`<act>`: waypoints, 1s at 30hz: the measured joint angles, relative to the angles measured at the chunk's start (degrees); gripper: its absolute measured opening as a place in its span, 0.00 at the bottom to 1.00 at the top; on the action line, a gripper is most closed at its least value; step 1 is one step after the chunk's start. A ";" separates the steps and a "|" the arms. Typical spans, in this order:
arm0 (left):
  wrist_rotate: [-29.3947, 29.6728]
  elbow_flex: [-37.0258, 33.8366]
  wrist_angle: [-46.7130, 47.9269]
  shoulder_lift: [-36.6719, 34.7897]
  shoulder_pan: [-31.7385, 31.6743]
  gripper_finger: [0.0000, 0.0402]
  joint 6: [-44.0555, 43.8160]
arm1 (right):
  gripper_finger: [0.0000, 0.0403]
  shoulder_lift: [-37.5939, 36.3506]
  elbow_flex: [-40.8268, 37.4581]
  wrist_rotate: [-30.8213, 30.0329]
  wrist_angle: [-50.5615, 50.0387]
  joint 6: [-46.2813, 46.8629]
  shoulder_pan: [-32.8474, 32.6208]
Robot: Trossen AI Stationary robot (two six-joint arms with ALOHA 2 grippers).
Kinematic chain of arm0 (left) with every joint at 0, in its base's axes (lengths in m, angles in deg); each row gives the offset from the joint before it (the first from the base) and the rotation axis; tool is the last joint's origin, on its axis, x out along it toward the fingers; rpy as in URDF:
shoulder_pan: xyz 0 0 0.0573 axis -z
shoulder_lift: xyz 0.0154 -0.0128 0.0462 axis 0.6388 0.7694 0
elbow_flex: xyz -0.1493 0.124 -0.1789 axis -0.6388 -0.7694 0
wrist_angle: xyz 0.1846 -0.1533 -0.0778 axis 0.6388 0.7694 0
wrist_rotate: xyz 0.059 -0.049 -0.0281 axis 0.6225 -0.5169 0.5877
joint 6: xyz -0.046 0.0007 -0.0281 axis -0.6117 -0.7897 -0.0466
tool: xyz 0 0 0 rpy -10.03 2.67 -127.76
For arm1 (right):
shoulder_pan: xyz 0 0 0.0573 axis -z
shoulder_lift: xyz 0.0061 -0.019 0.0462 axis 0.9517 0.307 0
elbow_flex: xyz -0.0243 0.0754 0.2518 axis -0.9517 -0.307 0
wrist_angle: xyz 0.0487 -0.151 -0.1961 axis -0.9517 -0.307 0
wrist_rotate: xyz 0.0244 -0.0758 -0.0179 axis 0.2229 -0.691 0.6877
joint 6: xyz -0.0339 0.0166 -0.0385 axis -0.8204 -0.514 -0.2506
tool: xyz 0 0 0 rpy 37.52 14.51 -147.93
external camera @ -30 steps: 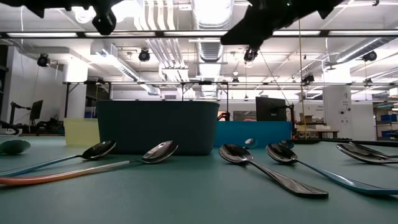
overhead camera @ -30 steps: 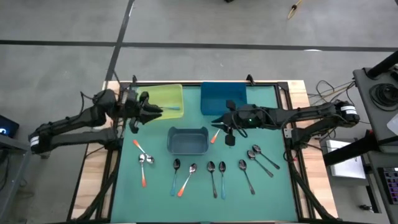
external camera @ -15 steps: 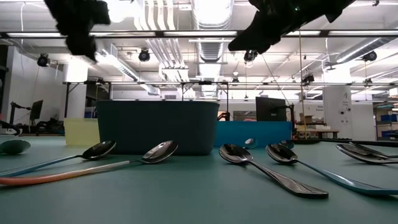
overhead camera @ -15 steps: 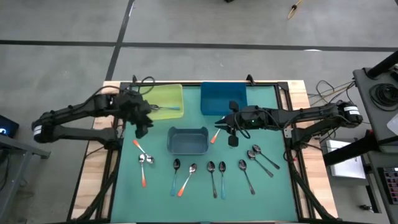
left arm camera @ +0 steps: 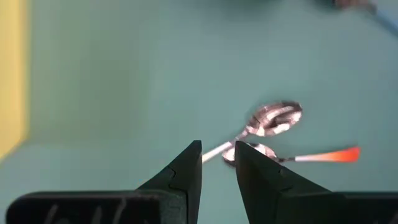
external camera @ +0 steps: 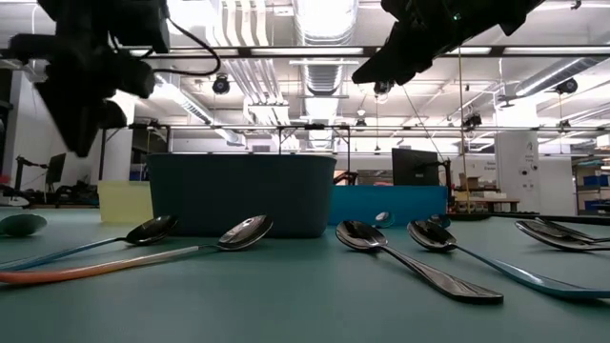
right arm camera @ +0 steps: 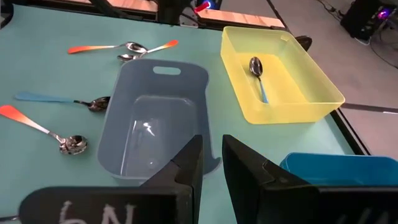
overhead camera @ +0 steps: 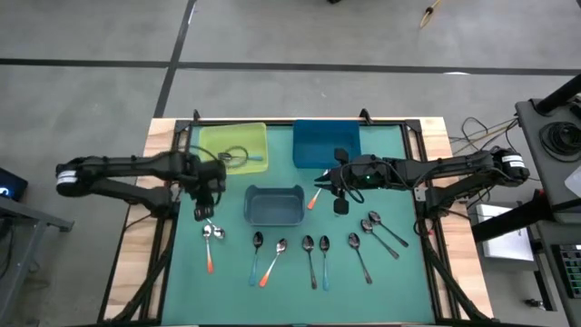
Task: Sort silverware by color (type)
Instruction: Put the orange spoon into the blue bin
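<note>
Orange spoons (left arm camera: 273,134) below left gripper (left arm camera: 217,165)

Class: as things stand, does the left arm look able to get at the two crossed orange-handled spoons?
Probably yes: the left end effector hangs just above the crossed orange-handled spoons, with nothing between.

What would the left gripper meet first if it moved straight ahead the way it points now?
Probably the two crossed orange-handled spoons on the mat: the left gripper, fingers slightly apart and empty, points at them. Depth is uncertain.
</note>
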 joint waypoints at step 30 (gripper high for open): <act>8.66 -3.32 -3.59 17.24 20.40 0.22 -5.58 | 0.13 0.02 0.01 -0.02 -0.26 -0.09 0.02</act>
